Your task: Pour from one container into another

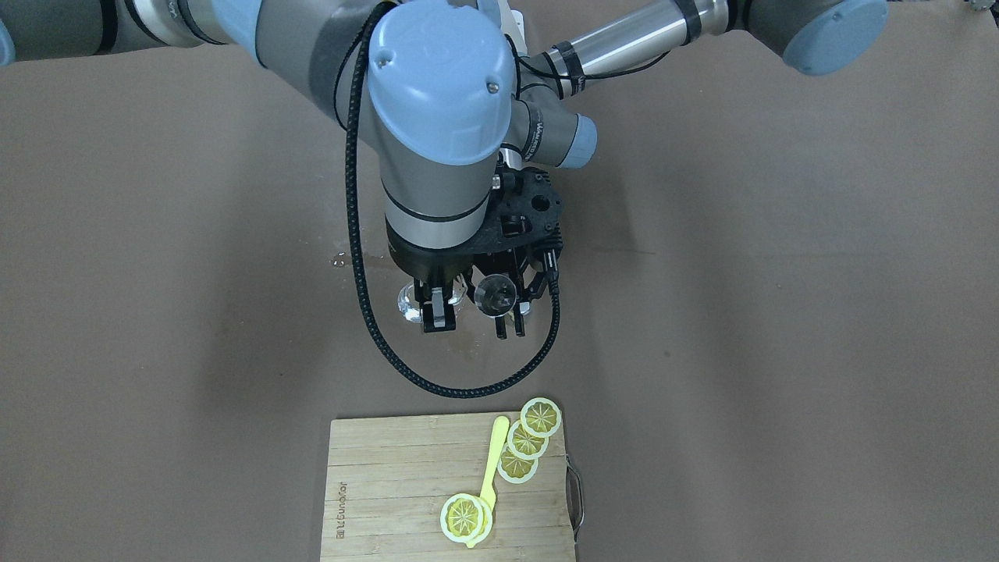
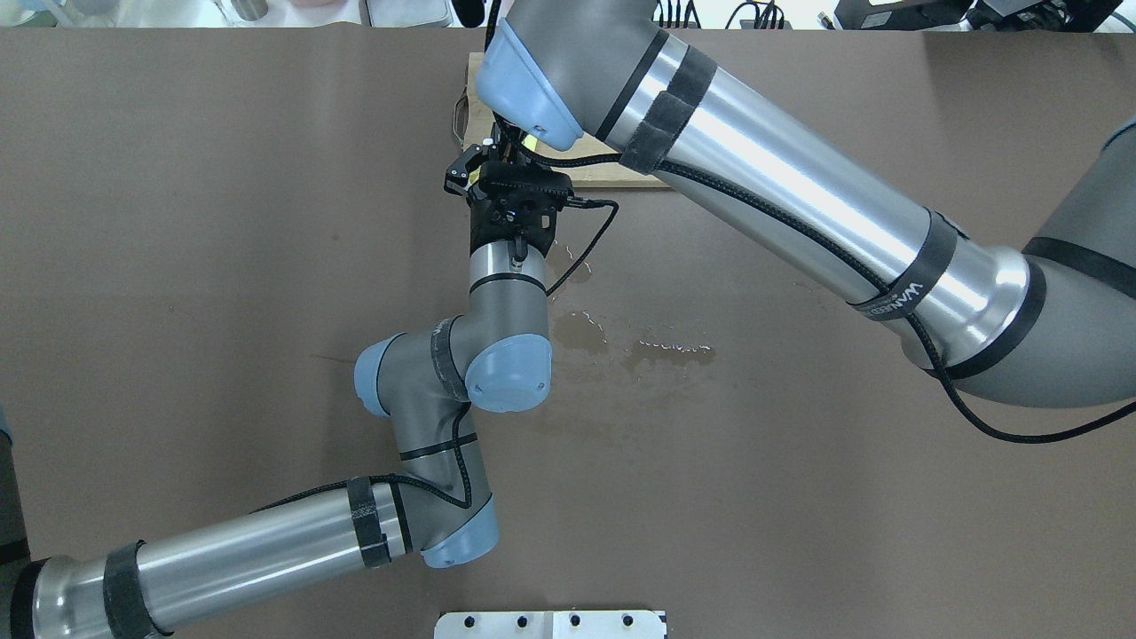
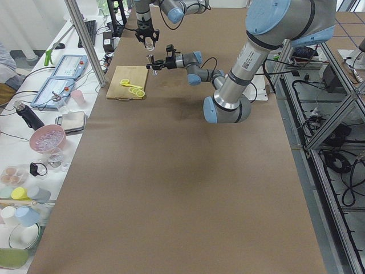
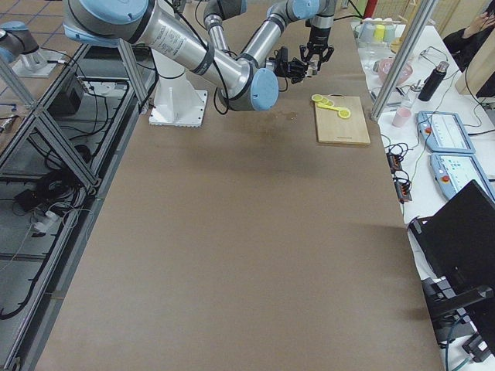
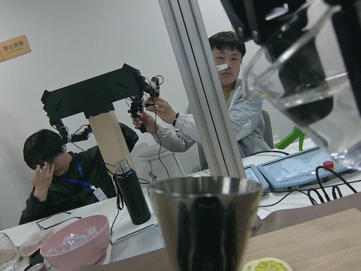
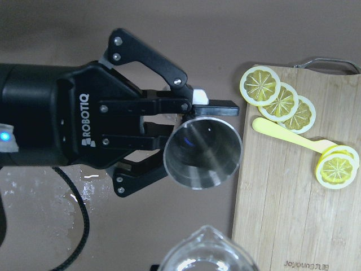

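Note:
My left gripper is shut on the steel jigger and holds it upright above the table. In the right wrist view the jigger's open mouth faces up between the black fingers. My right gripper points down, shut on the small clear glass cup, right beside the jigger. From the left wrist the cup looks tilted, holds clear liquid, and hangs above and to the right of the jigger. The right arm hides both in the overhead view.
A wooden cutting board with lemon slices and a yellow spoon lies beyond the grippers. Spilled liquid wets the brown table on the robot's side. Operators and clutter sit past the table's far edge.

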Available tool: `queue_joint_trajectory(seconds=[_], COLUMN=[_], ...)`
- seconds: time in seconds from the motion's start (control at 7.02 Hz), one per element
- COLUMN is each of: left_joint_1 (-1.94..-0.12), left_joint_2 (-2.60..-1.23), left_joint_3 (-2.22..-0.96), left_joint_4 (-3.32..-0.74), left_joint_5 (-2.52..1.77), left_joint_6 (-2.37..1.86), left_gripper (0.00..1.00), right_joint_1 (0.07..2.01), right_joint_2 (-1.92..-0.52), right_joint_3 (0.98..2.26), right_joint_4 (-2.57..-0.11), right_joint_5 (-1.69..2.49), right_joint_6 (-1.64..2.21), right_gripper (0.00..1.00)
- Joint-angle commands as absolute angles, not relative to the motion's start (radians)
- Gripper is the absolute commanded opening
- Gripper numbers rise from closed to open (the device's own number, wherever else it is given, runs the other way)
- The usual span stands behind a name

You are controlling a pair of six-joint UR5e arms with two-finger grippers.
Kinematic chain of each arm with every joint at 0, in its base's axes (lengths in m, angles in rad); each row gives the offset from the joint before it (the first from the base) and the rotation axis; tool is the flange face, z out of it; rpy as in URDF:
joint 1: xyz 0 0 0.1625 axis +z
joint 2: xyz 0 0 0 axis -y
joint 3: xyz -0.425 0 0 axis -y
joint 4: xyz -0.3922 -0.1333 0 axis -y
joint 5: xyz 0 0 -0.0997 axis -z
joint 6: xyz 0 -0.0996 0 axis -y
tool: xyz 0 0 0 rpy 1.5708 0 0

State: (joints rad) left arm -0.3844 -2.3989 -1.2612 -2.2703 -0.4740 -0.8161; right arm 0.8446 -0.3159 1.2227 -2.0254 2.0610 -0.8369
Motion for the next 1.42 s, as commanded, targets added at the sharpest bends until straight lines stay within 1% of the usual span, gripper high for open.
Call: queue_joint_trajectory(seconds=[0.0, 0.71, 1.28], left_joint_1=[-0.385, -0.385, -0.385], left_joint_2=[-2.399, -2.399, -2.399], left_joint_3=[-1.261, -1.258, -1.256], left_joint_4=[-2.27, -2.27, -2.269], left_joint_5=[-0.474, -0.476, -0.476], left_joint_6=[-0.816, -0.816, -0.815], left_gripper=[0.0, 0.0, 0.0], right_joint_1=[0.831, 0.818, 0.781], right_joint_2=[-0.267, -0.16, -0.118], right_joint_3=[1.151, 0.994, 0.959], right_joint_4=[-2.042, -2.077, -2.161], right_joint_5=[2.043, 1.979, 1.91], right_joint_6=[-0.845, -0.877, -0.91], right_gripper=[0.0, 0.0, 0.0])
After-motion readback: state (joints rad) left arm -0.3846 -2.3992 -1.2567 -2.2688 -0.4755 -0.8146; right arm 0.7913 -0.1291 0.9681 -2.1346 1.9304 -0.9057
